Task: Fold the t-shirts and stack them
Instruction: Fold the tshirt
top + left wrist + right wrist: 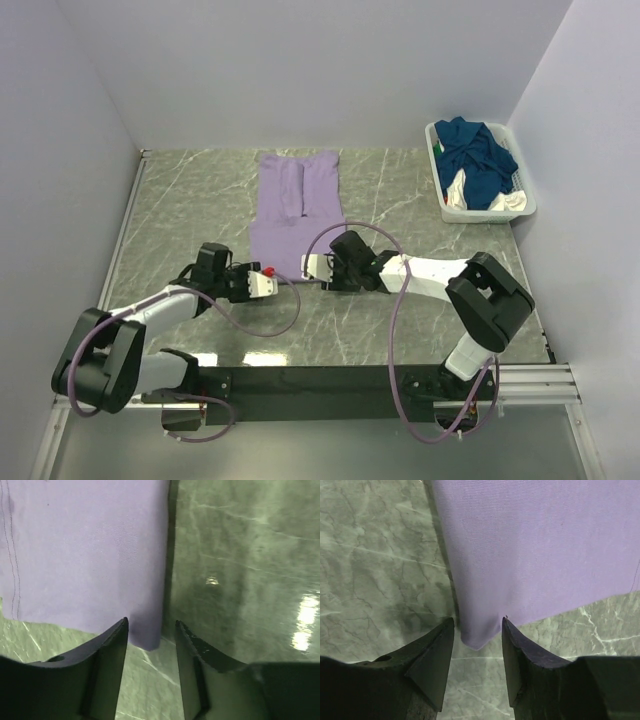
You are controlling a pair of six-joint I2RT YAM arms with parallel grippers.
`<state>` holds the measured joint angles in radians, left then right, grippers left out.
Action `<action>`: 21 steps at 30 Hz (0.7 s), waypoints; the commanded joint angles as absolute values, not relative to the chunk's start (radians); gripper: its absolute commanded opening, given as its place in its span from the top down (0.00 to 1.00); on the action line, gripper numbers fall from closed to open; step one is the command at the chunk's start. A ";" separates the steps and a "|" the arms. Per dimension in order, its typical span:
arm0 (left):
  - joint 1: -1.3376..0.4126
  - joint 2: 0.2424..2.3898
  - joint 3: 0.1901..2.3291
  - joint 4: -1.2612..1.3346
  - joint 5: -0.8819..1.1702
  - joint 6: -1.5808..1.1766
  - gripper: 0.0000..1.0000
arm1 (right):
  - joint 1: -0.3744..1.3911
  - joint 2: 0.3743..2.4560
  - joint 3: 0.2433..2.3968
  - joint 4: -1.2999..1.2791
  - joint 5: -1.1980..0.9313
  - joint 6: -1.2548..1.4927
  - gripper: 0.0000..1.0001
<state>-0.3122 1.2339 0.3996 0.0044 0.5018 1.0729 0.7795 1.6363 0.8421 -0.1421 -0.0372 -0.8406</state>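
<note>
A lilac t-shirt (298,195) lies spread on the green marbled bench (190,200), about in the middle. Its sleeves are folded inward, so it makes a long narrow shape running from the far side toward the arms.

Both arms reach to its near edge. The left end effector (262,283) is at the near left corner of the shirt and the right end effector (312,266) is at the near right corner, the two close to each other.

In the left wrist view the two dark fingers (112,650) stand apart, about half open. The corner of the lilac cloth points down into the gap between their tips. The cloth is not pinched, and I cannot tell if a finger touches it.

The right wrist view is almost the same. The fingers (437,650) are parted with a clear gap, and the shirt corner sits just between the tips, with nothing clamped. A thin stitched seam runs along one side of the cloth in the left wrist view.

At the far right corner of the bench stands a white basket (437,175), well apart from the lilac shirt. Inside it dark teal t-shirts (478,150) lie crumpled in a heap, with some white cloth (458,190) showing at the near side.
</note>
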 commanded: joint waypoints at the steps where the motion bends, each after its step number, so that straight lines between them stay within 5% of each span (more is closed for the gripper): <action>1: -0.322 1.288 0.455 0.029 0.457 1.118 0.52 | 0.787 1.640 0.827 -0.138 -0.038 -0.859 0.50; 5: -0.325 1.333 0.477 0.023 0.431 1.137 0.62 | 0.787 1.667 0.827 -0.132 -0.031 -0.853 0.53; 12: -0.325 1.349 0.532 -0.078 0.446 1.121 0.90 | 0.785 1.666 0.850 -0.181 -0.028 -0.838 1.00; 15: -0.325 1.298 0.563 -0.152 0.515 1.097 0.99 | 0.785 1.623 0.861 -0.241 -0.035 -0.812 1.00; 21: -0.324 1.129 0.597 -0.408 0.613 1.123 0.99 | 0.793 1.484 0.879 -0.394 -0.086 -0.740 1.00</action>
